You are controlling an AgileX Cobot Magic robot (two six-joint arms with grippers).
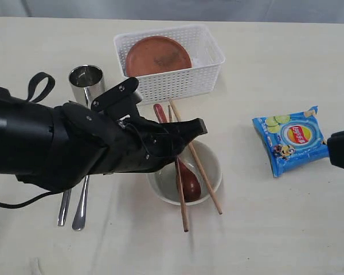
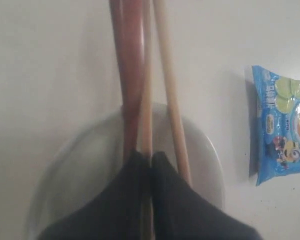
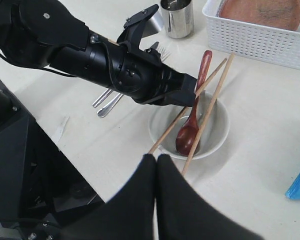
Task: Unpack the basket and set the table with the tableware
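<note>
Left pincer [image 2: 150, 156] hangs over the bowl [image 1: 213, 172], pinched nearly closed above the chopsticks [image 1: 202, 172]; hold unclear. Right pincer [image 3: 156, 159] closed, empty. Pale table [image 1: 275, 229] lies open around the bowl.

Pale cream table [image 1: 286, 229] filling most of the view, grey backdrop [image 1: 160, 7] behind its far edge, soft even light, faint shadows.
</note>
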